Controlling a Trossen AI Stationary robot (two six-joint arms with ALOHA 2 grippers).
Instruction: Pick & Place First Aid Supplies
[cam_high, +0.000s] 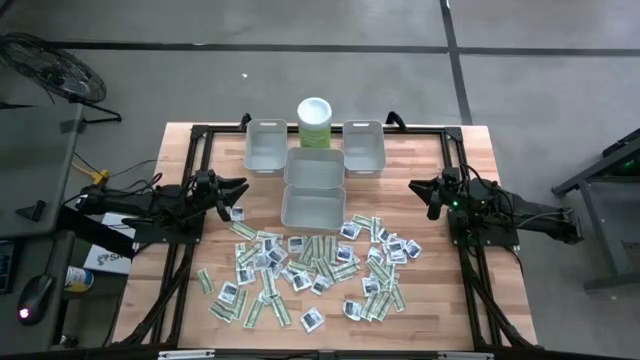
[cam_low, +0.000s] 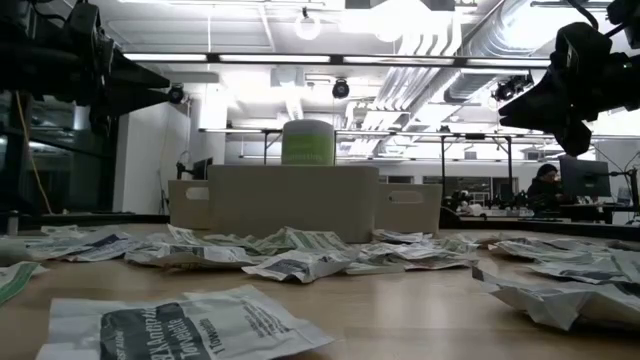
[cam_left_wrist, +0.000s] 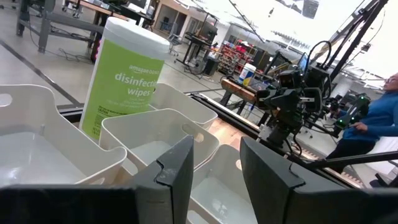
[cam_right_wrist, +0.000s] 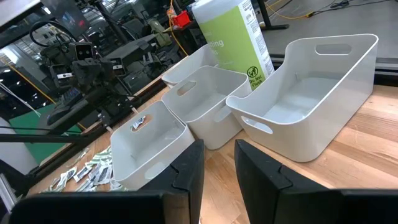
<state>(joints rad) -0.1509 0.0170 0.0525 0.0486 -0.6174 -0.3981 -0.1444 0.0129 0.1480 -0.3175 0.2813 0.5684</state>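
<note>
The first aid packets, narrow green-white strips and small white squares with dark print, are lying scattered across the wooden table in front of four grey bins, with a disinfecting wipes canister standing behind them. The left gripper is hovering at the table's left side, its fingers standing narrowly apart and holding nothing. The right gripper is hovering at the right side, fingers likewise narrowly parted and empty.
</note>
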